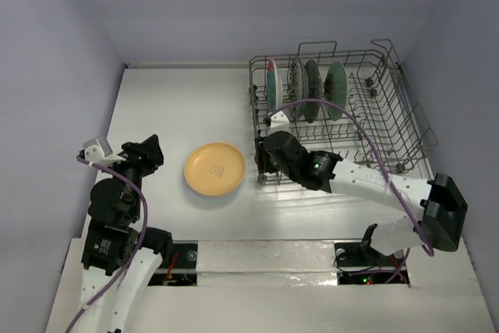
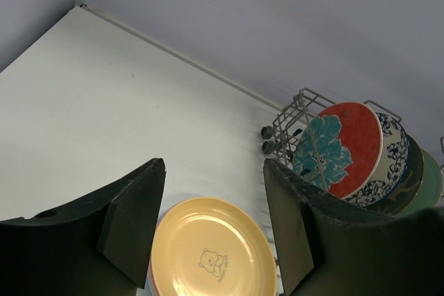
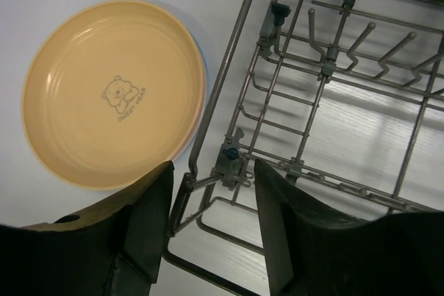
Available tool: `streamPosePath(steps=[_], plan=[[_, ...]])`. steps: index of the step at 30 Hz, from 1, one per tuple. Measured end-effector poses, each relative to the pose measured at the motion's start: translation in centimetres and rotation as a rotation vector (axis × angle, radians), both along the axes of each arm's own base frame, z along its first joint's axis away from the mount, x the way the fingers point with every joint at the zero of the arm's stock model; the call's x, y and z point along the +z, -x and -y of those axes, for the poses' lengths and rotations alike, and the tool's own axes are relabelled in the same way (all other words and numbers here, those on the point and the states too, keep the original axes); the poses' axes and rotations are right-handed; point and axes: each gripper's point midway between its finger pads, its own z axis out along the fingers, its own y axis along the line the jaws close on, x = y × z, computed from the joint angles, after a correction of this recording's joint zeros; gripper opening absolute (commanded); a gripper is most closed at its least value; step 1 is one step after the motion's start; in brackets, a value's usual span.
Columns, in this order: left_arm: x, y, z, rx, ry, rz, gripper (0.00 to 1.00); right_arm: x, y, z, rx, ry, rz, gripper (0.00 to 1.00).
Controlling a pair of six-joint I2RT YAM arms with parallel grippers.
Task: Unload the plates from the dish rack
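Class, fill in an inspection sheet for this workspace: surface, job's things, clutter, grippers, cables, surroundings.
Surface: white table.
Job's things: four plates upright at the far left of the rack; yellow plate flat on the table, other rims under it.
Clutter: nothing seen.
Grippers: left gripper open, empty, above the table; right gripper open, empty, over the rack's near-left corner.
Cables: purple cables, one arcing over the rack, one looping by the left arm.
Surroundings: lavender walls.

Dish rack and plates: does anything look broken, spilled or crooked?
Nothing stands out. The plates in the dish rack stand upright in a row, and the orange-yellow plate lies flat beside it, apparently atop others on the table. No chips or spills show.
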Motion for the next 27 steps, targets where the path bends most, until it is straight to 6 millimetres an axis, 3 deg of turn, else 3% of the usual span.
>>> streamPosePath(steps=[4, 7, 8, 10, 11, 12, 13, 14, 15, 16, 17, 18, 19, 20, 22, 23, 27], plan=[[0.0, 0.0, 0.0, 0.0, 0.0, 0.0, 0.56, 0.5, -0.2, 0.6, -0.002, 0.025, 0.009, 0.66], [0.0, 0.0, 0.0, 0.0, 0.0, 0.0, 0.56, 2.8, -0.9, 0.7, -0.005, 0.032, 0.042, 0.6], [0.0, 0.0, 0.0, -0.001, 0.0, 0.0, 0.56, 4.0, -1.4, 0.7, -0.009, 0.021, 0.06, 0.46], [0.0, 0.0, 0.1, -0.003, 0.0, 0.001, 0.56, 7.2, -3.1, 1.0, -0.033, -0.013, 0.11, 0.3], [0.0, 0.0, 0.1, -0.005, 0.0, 0.001, 0.55, 8.6, -4.2, 1.6, -0.058, -0.031, 0.134, 0.08], [0.0, 0.0, 0.1, -0.007, -0.001, 0.001, 0.53, 10.2, -5.6, 2.5, -0.089, -0.042, 0.162, 0.04], [0.1, 0.0, 0.2, -0.01, -0.001, 0.003, 0.44, 11.3, -6.7, 3.4, -0.126, -0.056, 0.178, 0.01], [0.1, 0.1, 0.2, -0.012, 0.0, 0.003, 0.2, 12.4, -8.0, 4.3, -0.162, -0.057, 0.196, 0.0], [0.2, 0.1, 0.3, -0.016, 0.005, 0.007, 0.15, 13.4, -9.3, 5.2, -0.201, -0.057, 0.215, 0.0], [0.2, 0.1, 0.3, -0.019, 0.001, 0.01, 0.1, 13.9, -10.3, 5.8, -0.23, -0.049, 0.228, 0.04], [0.2, 0.2, 0.4, -0.024, -0.005, 0.012, 0.05, 14.2, -11.3, 6.3, -0.257, -0.036, 0.235, 0.2], [0.4, 0.3, 0.5, -0.032, -0.005, 0.019, 0.04, 14.3, -12.1, 6.4, -0.271, -0.021, 0.234, 0.3], [0.4, 0.4, 0.6, -0.037, -0.006, 0.021, 0.04, 14.0, -13.0, 6.3, -0.279, 0.005, 0.231, 0.49], [0.5, 0.4, 0.6, -0.041, -0.006, 0.027, 0.05, 13.7, -13.5, 6.3, -0.28, 0.021, 0.23, 0.56], [0.7, 0.6, 0.7, -0.047, -0.005, 0.032, 0.1, 12.5, -14.7, 6.1, -0.287, 0.07, 0.204, 0.62], [0.7, 0.6, 0.8, -0.05, -0.004, 0.035, 0.17, 12.0, -15.2, 5.9, -0.282, 0.091, 0.196, 0.63], [0.9, 0.8, 1.1, -0.069, -0.007, 0.043, 0.31, 9.9, -17.5, 5.0, -0.277, 0.168, 0.159, 0.57]])
